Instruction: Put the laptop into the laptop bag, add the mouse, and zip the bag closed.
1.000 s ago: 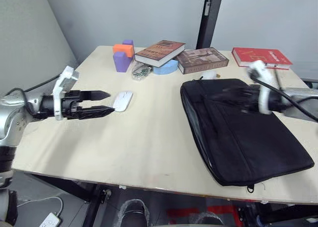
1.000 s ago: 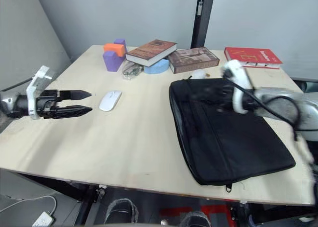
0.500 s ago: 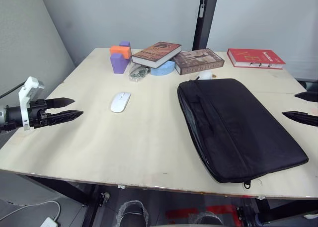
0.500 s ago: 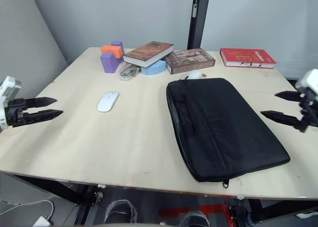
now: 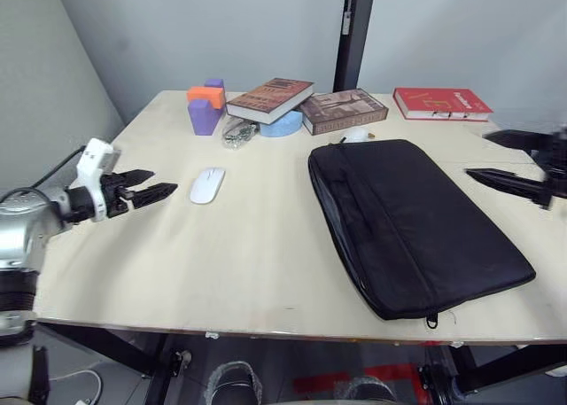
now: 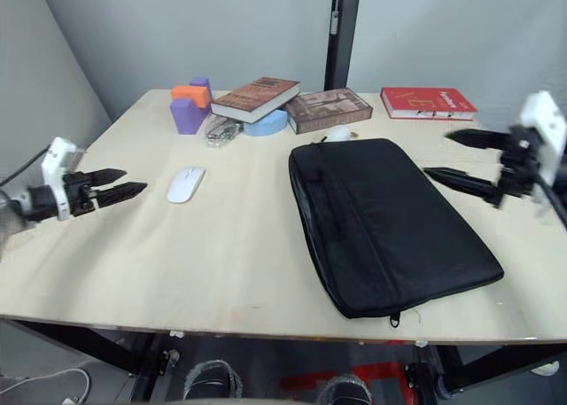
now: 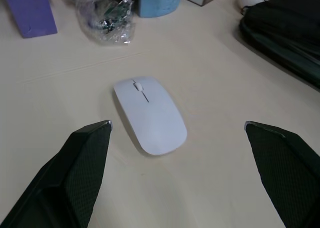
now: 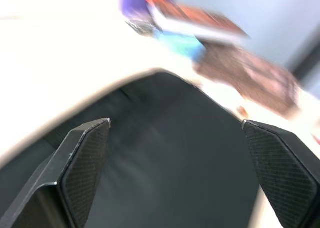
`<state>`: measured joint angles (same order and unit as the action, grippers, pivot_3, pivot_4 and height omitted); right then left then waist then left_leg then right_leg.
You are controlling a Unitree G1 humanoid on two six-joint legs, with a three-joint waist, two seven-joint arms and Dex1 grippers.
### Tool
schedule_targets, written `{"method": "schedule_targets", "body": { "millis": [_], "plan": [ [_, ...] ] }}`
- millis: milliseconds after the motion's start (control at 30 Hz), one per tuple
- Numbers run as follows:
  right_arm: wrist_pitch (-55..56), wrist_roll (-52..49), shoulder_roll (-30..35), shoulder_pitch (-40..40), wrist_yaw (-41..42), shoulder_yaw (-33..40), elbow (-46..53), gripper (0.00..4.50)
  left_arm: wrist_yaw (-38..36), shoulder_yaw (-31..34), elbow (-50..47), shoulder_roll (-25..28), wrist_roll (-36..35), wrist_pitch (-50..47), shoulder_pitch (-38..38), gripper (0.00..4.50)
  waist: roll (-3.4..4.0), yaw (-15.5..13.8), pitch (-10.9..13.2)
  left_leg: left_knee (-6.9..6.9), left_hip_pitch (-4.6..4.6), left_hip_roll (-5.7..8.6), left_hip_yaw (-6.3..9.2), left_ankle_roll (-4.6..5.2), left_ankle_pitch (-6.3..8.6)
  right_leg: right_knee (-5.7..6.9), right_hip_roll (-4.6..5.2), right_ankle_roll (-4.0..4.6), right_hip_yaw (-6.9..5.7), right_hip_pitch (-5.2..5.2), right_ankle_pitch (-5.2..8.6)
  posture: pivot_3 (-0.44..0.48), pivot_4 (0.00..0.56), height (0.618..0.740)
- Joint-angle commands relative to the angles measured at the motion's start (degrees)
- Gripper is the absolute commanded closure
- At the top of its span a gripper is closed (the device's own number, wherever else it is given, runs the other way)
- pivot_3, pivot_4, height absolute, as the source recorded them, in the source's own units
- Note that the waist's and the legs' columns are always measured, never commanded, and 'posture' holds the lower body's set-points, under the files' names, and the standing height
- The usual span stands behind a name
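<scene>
The black laptop bag lies flat on the right half of the wooden table. The white mouse rests on the left half, apart from the bag. My left gripper is open and hovers just left of the mouse, pointing at it; in the left wrist view the mouse lies between and just beyond the fingertips, untouched. My right gripper is open above the table beside the bag's far right edge, and the right wrist view looks onto the bag. The laptop is out of view.
Along the table's far edge are purple and orange blocks, a plastic packet, a blue round object, two books and a red book. A small white object sits behind the bag. A black post rises behind.
Both arms swung out to the table's sides half a second ago and have since come back inward, the left toward the mouse, the right toward the bag. The camera has also shifted.
</scene>
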<state>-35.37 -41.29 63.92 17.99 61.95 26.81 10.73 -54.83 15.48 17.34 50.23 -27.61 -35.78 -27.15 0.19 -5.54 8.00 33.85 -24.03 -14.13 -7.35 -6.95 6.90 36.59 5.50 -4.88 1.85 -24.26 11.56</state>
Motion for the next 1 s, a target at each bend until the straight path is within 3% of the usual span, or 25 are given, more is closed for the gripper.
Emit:
{"method": "schedule_targets", "body": {
  "millis": [33, 167, 300, 400, 700, 1000],
  "plan": [
    [-2.6, -0.8, -2.4, 7.7, -4.9, -5.6, 1.5, 0.06, 7.2, -0.6, 0.6, -2.0, 2.4, -2.0, -4.1, 0.0, -0.01, 0.0, 0.0, 0.01, -0.02, 0.0, 0.01, 0.0, 0.0, -0.01, 0.0, 0.0, -0.01, 0.0, 0.0, 0.0, 0.15, 0.74],
    [-6.7, -2.0, -6.6, 16.1, -8.2, -11.0, 2.5, 0.06, 12.5, -2.0, 0.2, -6.0, 3.4, -4.8, -6.7, 0.0, 0.0, -0.2, 0.0, 0.14, -0.02, 0.02, 0.04, 0.0, -0.01, 0.13, 0.0, 0.02, 0.01, 0.01, -0.01, 0.0, 0.15, 0.74],
    [-10.1, -4.6, -10.7, 21.7, -9.9, -16.3, 7.7, 0.06, 20.7, -1.2, 6.0, -11.8, 4.6, -6.6, -11.0, 0.0, 0.0, -0.6, 0.0, 0.14, -0.07, 0.04, 0.07, -0.02, -0.01, 0.14, 0.0, 0.09, -0.02, 0.0, 0.03, 0.0, 0.15, 0.74],
    [-11.8, -4.8, -12.4, 23.6, -11.0, -18.3, 9.0, 0.06, 22.6, -3.1, 10.5, -13.4, 7.4, -4.0, -12.8, 0.0, -0.01, -0.6, 0.0, 0.13, -0.09, 0.03, 0.12, -0.05, -0.01, 0.12, -0.01, 0.09, -0.05, 0.01, 0.03, 0.0, 0.15, 0.74],
    [-12.6, -3.6, -13.4, 24.5, -11.9, -20.7, 10.1, 0.06, 21.8, -9.3, 27.0, -18.2, 15.2, 8.9, -20.4, 0.0, -0.03, -1.7, 0.0, 0.15, -0.07, 0.05, 0.2, -0.1, -0.03, 0.11, 0.0, 0.08, -0.09, 0.12, 0.02, 0.0, 0.15, 0.74],
    [-14.8, -4.2, -12.6, 22.6, -12.7, -19.8, 12.9, 0.06, 22.0, -8.9, 37.2, -21.7, 17.1, 14.7, -25.9, 0.0, -0.03, -2.0, 0.0, 0.11, -0.07, 0.05, 0.23, -0.13, -0.04, 0.08, 0.0, 0.07, -0.12, 0.13, 0.02, 0.0, 0.15, 0.74]
  ]
}}
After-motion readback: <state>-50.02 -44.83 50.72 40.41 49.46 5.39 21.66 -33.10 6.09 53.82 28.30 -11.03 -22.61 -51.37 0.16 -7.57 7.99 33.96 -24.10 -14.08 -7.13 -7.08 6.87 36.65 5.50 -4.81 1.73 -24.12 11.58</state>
